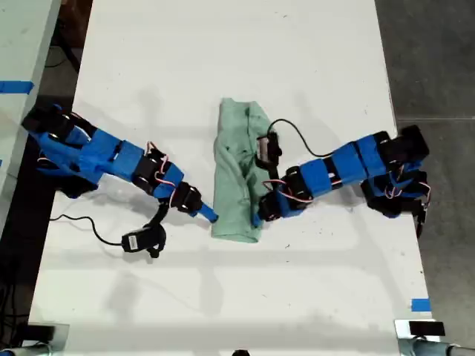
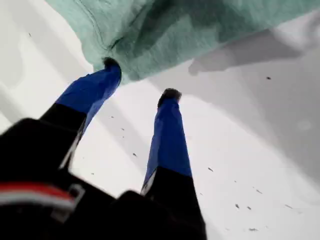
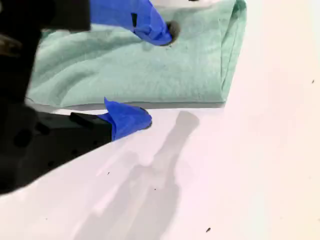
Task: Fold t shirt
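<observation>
Pale mint t shirt (image 1: 237, 174) lies folded in a narrow strip mid white tabletop (image 1: 223, 59). My first end effector (image 2: 140, 78) sits at one corner of the cloth, jaws apart, one tip hovering above the hem, nothing gripped. My second end effector (image 3: 159, 77) has jaws apart straddling the shirt's long edge, one tip above the cloth, the other above the tabletop.

Robotics lab or workshop setup. Two blue arms (image 1: 96, 159) mounted on a white table (image 1: 223, 59), bare grey concrete floor (image 1: 430, 59), blue tape marks (image 1: 420, 305), loose black cables (image 1: 74, 219).
</observation>
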